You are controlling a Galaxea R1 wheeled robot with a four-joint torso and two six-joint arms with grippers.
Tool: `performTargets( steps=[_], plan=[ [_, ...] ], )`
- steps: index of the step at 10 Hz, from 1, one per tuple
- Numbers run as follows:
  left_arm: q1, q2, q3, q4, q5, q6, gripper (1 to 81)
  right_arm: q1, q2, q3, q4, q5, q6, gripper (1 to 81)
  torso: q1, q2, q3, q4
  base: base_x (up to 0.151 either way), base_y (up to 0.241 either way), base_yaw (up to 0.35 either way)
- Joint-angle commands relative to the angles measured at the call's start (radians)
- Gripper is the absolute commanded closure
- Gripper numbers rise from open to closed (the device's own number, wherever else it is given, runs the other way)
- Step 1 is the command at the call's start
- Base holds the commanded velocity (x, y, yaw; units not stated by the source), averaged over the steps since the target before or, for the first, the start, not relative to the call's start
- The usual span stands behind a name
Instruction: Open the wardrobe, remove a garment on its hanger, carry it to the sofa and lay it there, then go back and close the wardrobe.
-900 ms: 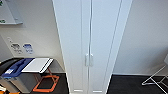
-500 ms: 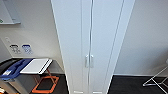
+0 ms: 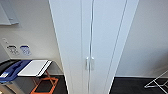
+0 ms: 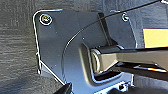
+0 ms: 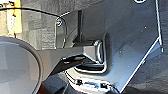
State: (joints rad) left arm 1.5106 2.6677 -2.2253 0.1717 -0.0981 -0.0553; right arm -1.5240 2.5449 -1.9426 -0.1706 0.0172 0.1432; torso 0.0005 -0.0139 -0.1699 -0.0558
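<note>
The wardrobe (image 3: 93,37) takes the middle of the head view, running from the top edge to the bottom edge. Both its white doors are shut, meeting at a thin seam just right of centre. Two small white handles (image 3: 89,63) stand upright side by side at that seam, in the lower half of the frame.

A pale wall (image 3: 147,40) lies on both sides of the wardrobe. A strip of dark floor (image 3: 127,86) shows at the lower right, along the foot of the wall.

At the lower left stands a table (image 3: 35,67) with a white top, tilted in the frame. Its orange frame (image 3: 45,85) shows beneath it, near the bottom edge. A blue object (image 3: 12,71) lies just left of the table top, touching the frame's left edge; what it is cannot be told.

On the wall above the table are two small labels (image 3: 20,50), side by side, at the left middle of the frame. A grey wire rack (image 3: 157,82) sits in the lower right corner on the dark floor.

Both wrist views show the robot's own dark plate and bar over grey carpet. Whether either claw is apart or together cannot be told.
</note>
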Motion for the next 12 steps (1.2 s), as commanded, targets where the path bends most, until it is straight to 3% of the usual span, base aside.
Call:
performTargets(
  steps=[1,12],
  plan=[
    [-0.025,-0.02,0.013,0.011,0.054,0.003,1.0,0.026,-0.03,0.025,-0.013,-0.059,-0.004,1.0,0.0,0.0,0.0,0.0,0.093,0.0,0.0],
    [-0.023,-0.021,0.012,0.011,0.055,0.003,1.0,0.026,-0.026,0.027,-0.038,-0.062,-0.004,1.0,0.0,0.0,0.0,0.0,0.09,0.0,0.0]
  ],
)
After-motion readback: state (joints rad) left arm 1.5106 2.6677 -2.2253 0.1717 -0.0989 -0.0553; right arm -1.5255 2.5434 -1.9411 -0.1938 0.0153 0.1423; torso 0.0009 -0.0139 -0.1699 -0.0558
